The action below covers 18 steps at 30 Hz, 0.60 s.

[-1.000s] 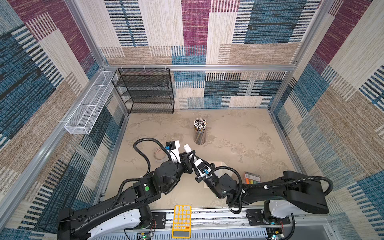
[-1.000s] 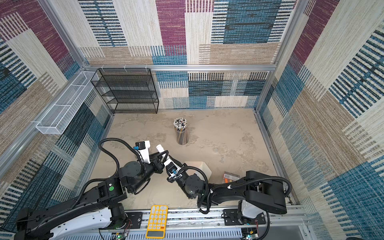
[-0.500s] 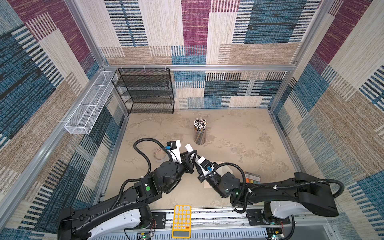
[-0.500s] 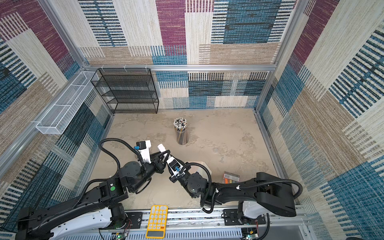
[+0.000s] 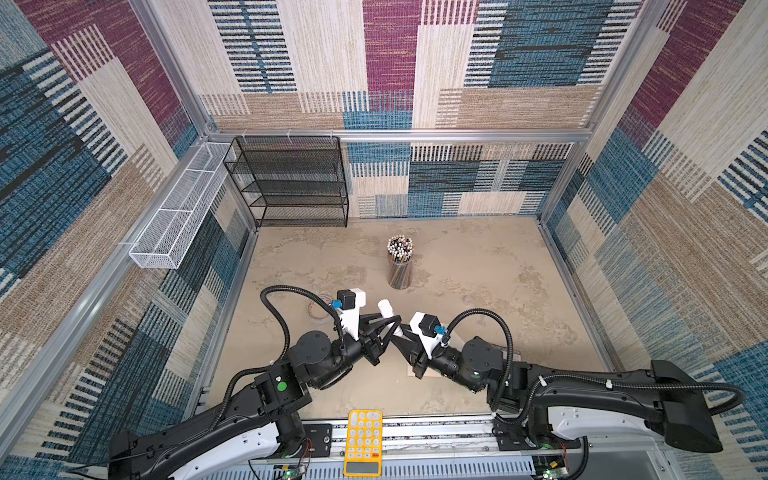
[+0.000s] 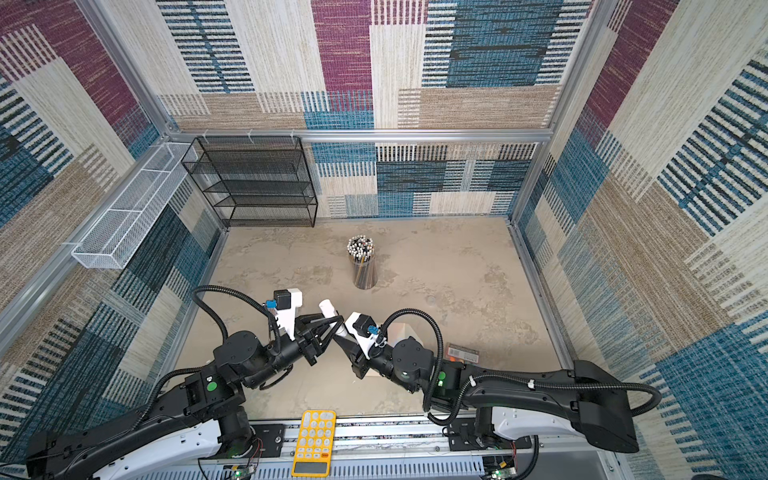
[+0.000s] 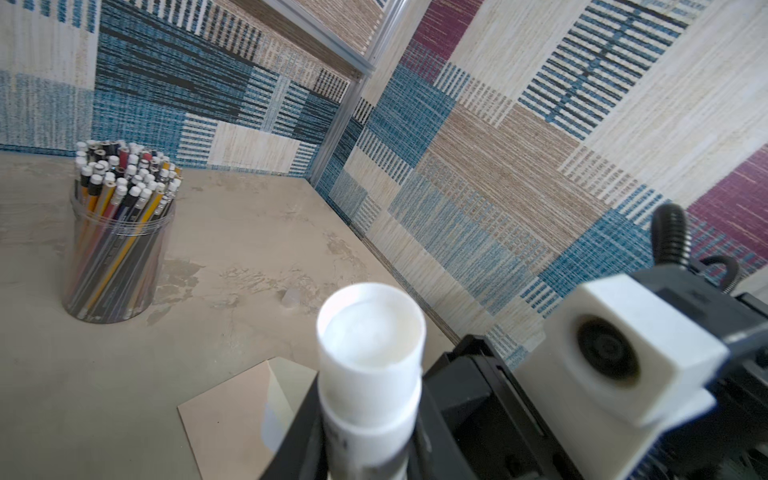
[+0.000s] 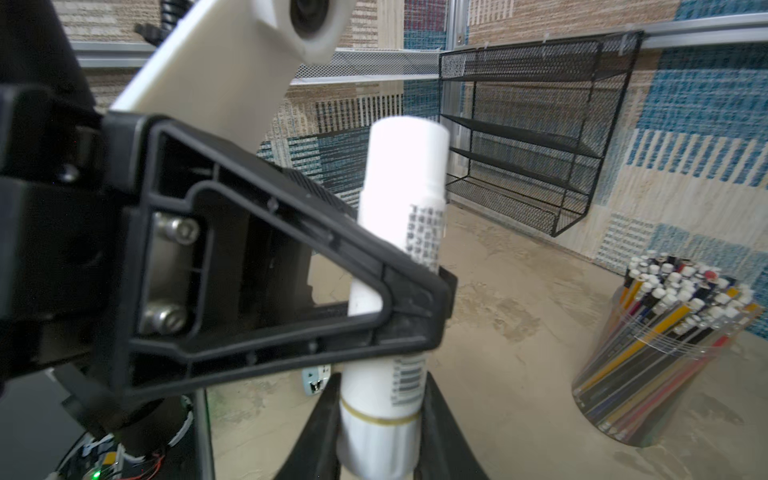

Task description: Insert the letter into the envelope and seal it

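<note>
The left gripper (image 5: 395, 322) is clamped across the middle of a white glue stick (image 5: 384, 309). The right gripper (image 5: 394, 334) pinches the same tube at its lower end, so two grips share one short, smooth cylinder raised off the table (image 5: 478, 266). The envelope (image 7: 224, 419) lies flat below them with its flap apparently open. In a top view a strip of it (image 5: 428, 372) shows at five o'clock from the tube, mostly under the right arm. The letter cannot be made out as a separate sheet; it may be inside, but I cannot tell.

As I judge the risks, arms that pull or twist out of step could make the tube slip through one grip or cock sideways. If one grip opens before the other is firm, the tube drops onto the envelope. The right arm, if it sank to the paper, could also drag it or crease the flap.

Around, left to right:
- a white wire basket (image 5: 178, 216) at ten o'clock on the wall
- a black mesh rack (image 5: 291, 183) at eleven
- a clear ring (image 5: 318, 312) at nine, near the left arm
- a yellow calculator (image 5: 363, 440) at six
- a jar of pencils (image 5: 400, 266) at twelve — near enough for a wide swing to clip
- a small barcoded card (image 6: 463, 353) at four
</note>
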Motion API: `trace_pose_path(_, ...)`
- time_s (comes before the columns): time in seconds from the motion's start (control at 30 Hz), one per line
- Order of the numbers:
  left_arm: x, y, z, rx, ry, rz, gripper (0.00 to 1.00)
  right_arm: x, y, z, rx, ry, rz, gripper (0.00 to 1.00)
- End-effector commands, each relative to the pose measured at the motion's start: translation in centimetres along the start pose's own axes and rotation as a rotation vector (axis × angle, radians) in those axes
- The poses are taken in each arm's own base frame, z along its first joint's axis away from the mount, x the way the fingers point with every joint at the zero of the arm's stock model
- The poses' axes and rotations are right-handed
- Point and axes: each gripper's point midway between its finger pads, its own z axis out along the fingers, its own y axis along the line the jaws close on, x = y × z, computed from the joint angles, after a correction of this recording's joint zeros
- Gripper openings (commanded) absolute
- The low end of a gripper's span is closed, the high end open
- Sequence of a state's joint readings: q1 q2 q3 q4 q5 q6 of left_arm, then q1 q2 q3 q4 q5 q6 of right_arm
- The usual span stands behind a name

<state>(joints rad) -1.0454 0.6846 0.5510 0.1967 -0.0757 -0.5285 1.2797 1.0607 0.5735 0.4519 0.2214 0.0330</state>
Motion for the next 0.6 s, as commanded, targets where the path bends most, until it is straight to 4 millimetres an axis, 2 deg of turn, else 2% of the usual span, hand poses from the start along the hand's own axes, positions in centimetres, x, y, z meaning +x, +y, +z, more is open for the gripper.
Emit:
trace_pose_path(0.0,4.0,-2.6,-0.7,0.189,0.172,0.036,0.0,-3.0,5.9,-1.8,-0.36,-0.068,0.07,0.07)
trace_pose_path(0.23,4.4,-4.0,-2.2,0.294,0.173,0.034,0.0,-3.6,7.3,-4.2,-0.526,-0.062,0.127,0.06)
trace_pose_path(0.4,4.7,-4.4,-2.5,0.32,0.19,0.035,0.0,-3.6,7.4,-4.8,-0.571,-0.045,0.136,0.1)
trace_pose_path(0.43,4.7,-4.4,-2.5,0.319,0.193,0.034,0.0,-3.5,7.4,-4.8,-0.571,-0.039,0.131,0.12)
trace_pose_path(0.53,4.5,-4.0,-2.3,0.294,0.185,0.036,0.0,-2.9,6.6,-4.0,-0.512,-0.013,0.101,0.28)
trace_pose_path(0.57,4.3,-3.7,-2.3,0.27,0.175,0.037,0.0,-2.5,5.9,-3.6,-0.464,-0.006,0.082,0.41)
